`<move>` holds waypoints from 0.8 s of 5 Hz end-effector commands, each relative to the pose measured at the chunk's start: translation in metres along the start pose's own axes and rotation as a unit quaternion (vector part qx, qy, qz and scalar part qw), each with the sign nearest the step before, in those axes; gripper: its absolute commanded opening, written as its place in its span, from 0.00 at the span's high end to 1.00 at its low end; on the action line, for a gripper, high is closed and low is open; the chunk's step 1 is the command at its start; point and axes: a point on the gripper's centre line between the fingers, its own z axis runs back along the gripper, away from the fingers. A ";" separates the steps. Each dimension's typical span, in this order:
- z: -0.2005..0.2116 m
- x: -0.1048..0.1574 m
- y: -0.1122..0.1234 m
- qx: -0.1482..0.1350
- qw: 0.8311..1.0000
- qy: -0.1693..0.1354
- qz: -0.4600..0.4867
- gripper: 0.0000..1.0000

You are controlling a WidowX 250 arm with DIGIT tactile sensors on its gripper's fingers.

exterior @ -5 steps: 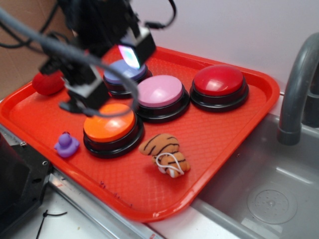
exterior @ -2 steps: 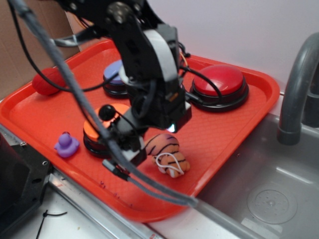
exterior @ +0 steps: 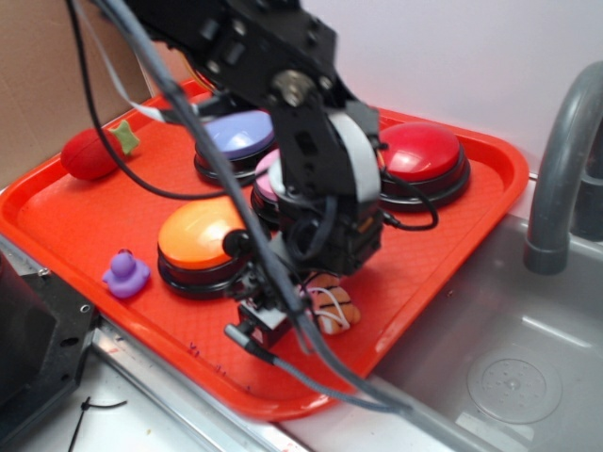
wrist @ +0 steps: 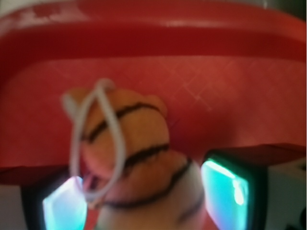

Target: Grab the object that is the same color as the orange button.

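Two glowing pads, one on each side of the plush tiger (wrist: pixel 129 163), show in the wrist view: the jaws stand apart around it, though whether they press its sides cannot be told. On the red tray (exterior: pixel 443 245) the tiger lies just right of the orange button (exterior: pixel 200 235), partly hidden under the gripper (exterior: pixel 297 306). A purple rubber duck (exterior: pixel 124 273) sits left of that button, and a red dome button (exterior: pixel 419 151) lies behind it to the right.

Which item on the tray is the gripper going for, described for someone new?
On the red tray, look near the front edge, just right of the orange button. The small plush tiger lies there, between the gripper fingers. Only it has black stripes and a white string loop.
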 end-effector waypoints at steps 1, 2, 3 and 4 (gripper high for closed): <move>0.012 -0.006 0.003 0.000 0.999 -0.032 0.041 1.00; 0.035 -0.017 0.003 -0.011 0.991 -0.009 0.134 1.00; 0.066 -0.036 -0.001 -0.015 0.966 0.007 0.257 1.00; 0.089 -0.068 -0.005 -0.024 0.927 0.020 0.375 1.00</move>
